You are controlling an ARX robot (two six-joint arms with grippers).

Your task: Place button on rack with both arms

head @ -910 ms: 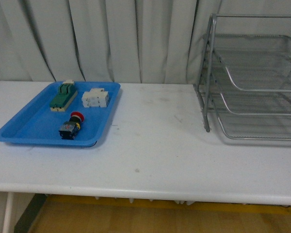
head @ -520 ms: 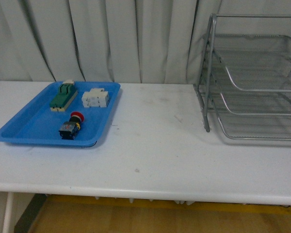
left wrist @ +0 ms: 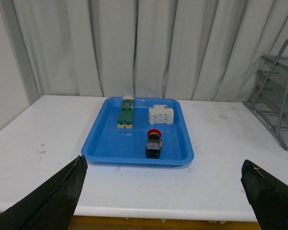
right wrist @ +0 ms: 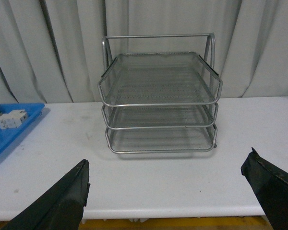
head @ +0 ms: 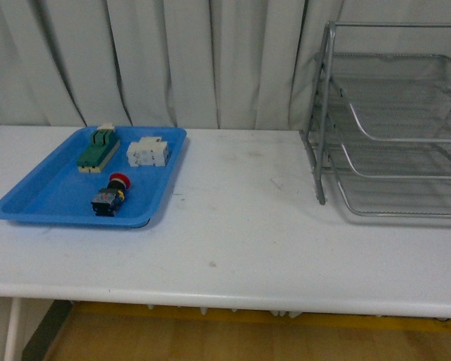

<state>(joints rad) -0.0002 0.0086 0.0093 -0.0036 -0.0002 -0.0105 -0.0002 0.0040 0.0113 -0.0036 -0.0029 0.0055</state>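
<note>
Judging by layout, nothing is done: the black left gripper [left wrist: 162,165] and black right gripper [right wrist: 168,160] are spread wide, empty; the red-capped black push-button [head: 109,197] is seen in the blue plastic tray [head: 45,195], left, well apart from the silver wire-mesh rack [head: 319,150], far right.

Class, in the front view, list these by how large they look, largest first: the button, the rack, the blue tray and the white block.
1. Rack, though cut off at the frame edge.
2. Blue tray.
3. White block and button: too alike to rank.
</note>
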